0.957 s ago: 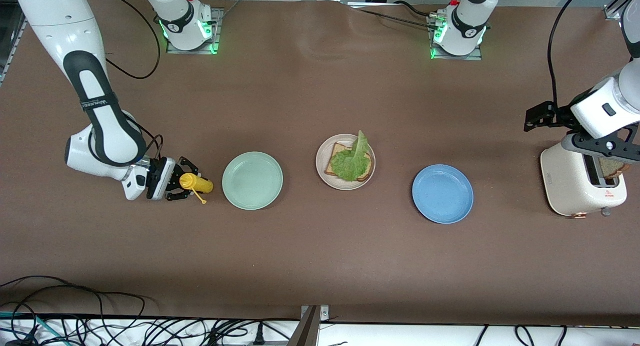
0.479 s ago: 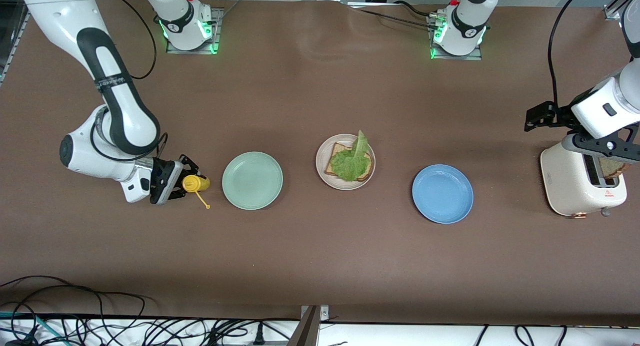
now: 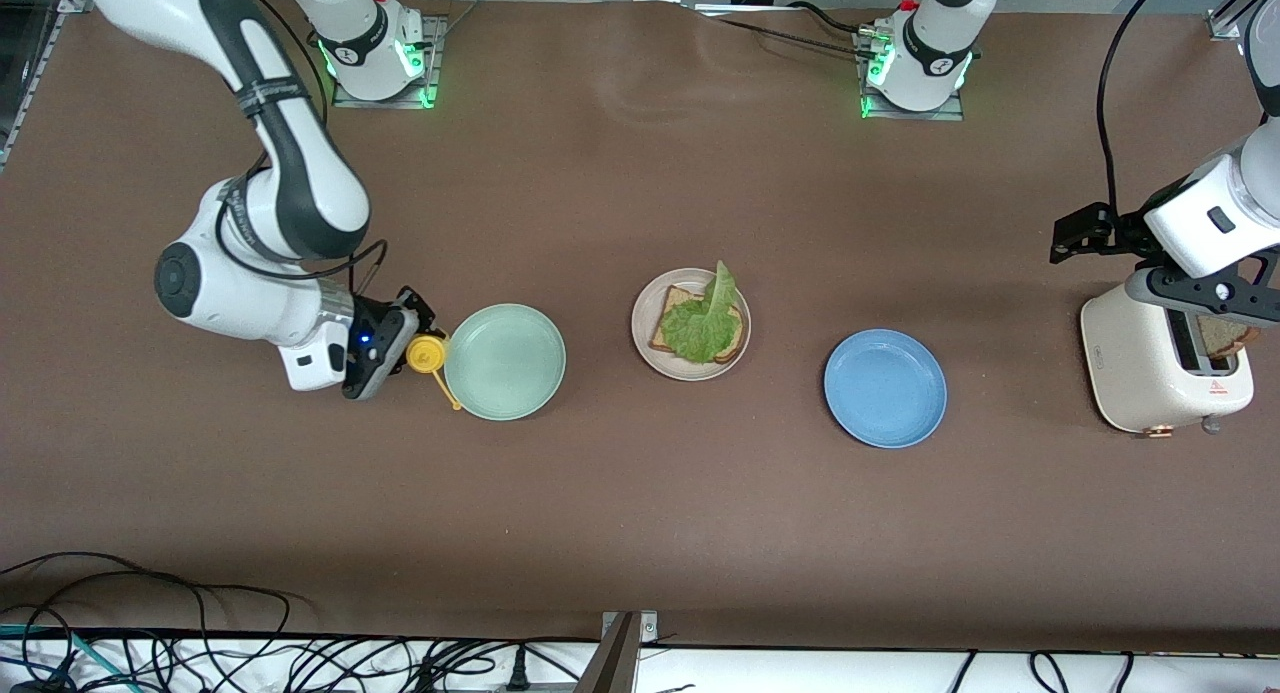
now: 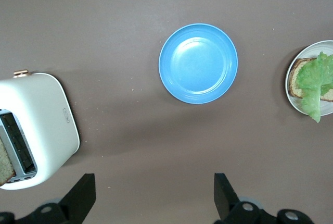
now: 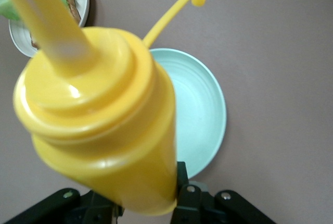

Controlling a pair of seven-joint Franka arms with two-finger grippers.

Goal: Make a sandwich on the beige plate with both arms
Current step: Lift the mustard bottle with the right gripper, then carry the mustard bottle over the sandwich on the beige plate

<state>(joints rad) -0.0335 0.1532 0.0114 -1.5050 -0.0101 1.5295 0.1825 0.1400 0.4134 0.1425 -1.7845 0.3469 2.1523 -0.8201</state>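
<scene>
On the round beige plate (image 3: pixel 647 356) at mid-surface, one brown bread slice (image 3: pixel 676 309) and lettuce (image 3: pixel 704 325) are laid; the top slice is apparently still in the white toaster (image 3: pixel 1160 375), under the parted left hand (image 4: pixel 155 197). A yellow squeeze bottle (image 3: pixel 426 354) is clamped by the right hand (image 3: pixel 395 341), beside the mint green plate (image 3: pixel 505 361).

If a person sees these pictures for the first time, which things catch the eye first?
First, the bright yellow plastic squeeze bottle, held by the right gripper beside the round mint green plate. Then the open sandwich, brown bread under ruffled green lettuce, on the round beige plate mid-table. The left gripper hangs over the cream toaster that holds a bread slice.
</scene>
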